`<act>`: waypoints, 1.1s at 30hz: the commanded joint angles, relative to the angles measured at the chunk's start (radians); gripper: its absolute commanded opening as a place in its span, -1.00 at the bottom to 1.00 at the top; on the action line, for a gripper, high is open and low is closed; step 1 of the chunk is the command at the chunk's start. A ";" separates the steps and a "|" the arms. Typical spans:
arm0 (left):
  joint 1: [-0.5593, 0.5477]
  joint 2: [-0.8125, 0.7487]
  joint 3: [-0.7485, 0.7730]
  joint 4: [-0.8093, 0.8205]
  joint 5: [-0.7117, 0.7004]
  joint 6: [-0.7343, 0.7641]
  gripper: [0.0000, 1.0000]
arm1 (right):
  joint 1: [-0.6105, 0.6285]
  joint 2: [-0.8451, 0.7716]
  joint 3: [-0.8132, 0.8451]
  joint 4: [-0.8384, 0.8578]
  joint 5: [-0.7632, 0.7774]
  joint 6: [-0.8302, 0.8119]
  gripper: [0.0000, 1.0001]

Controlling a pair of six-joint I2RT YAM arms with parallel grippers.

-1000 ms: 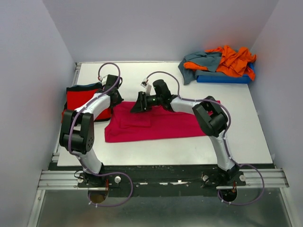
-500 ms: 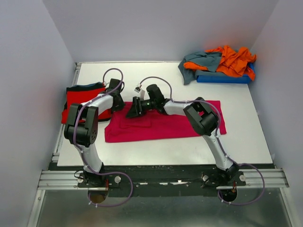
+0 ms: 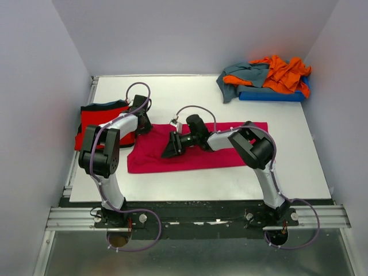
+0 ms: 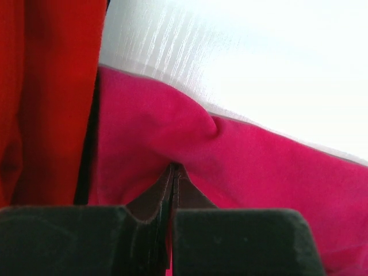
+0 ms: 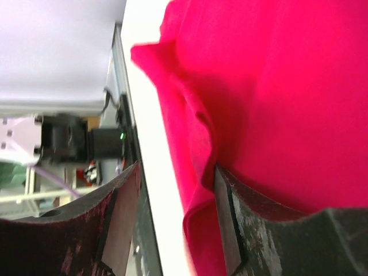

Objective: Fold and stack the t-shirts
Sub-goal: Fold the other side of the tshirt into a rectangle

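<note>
While the magenta-pink t-shirt (image 3: 201, 160) lies spread flat across the middle of the white table (image 3: 190, 98), both arms reach over it from the near edge. The left gripper (image 3: 141, 125) sits at the far left corner of this shirt. Its wrist view shows the two fingers pressed tight together, with no cloth pinched between the tips. The right gripper (image 3: 170, 150) rests on the left half of the same shirt, nearer to the arm bases than the left gripper. Its jaws stand well apart. A raised fold of the pink hem runs up between them and lies against one finger pad (image 5: 227, 218), while bare table shows between the cloth and the other finger, so nothing is clamped there.

Just beside the pink shirt's left edge, a bright red t-shirt (image 3: 95, 123) lies folded into a neat block, with dark trim along its edges. Well apart from the pink shirt, at the far right corner, an orange t-shirt (image 3: 282, 72) and a grey-teal t-shirt (image 3: 244, 75) are heaped loosely on a blue tray (image 3: 270, 95).
</note>
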 commanded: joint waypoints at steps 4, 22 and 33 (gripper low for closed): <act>0.002 0.032 0.021 -0.030 0.023 0.011 -0.87 | 0.024 -0.255 -0.252 0.021 -0.166 -0.056 0.23; -0.072 -0.166 0.041 -0.140 -0.089 0.023 -0.74 | 0.000 -0.273 -0.076 -0.244 0.168 -0.132 0.06; -0.084 -0.181 -0.016 -0.122 -0.101 -0.010 -0.91 | 0.132 -0.038 0.039 -0.020 0.148 0.026 -0.17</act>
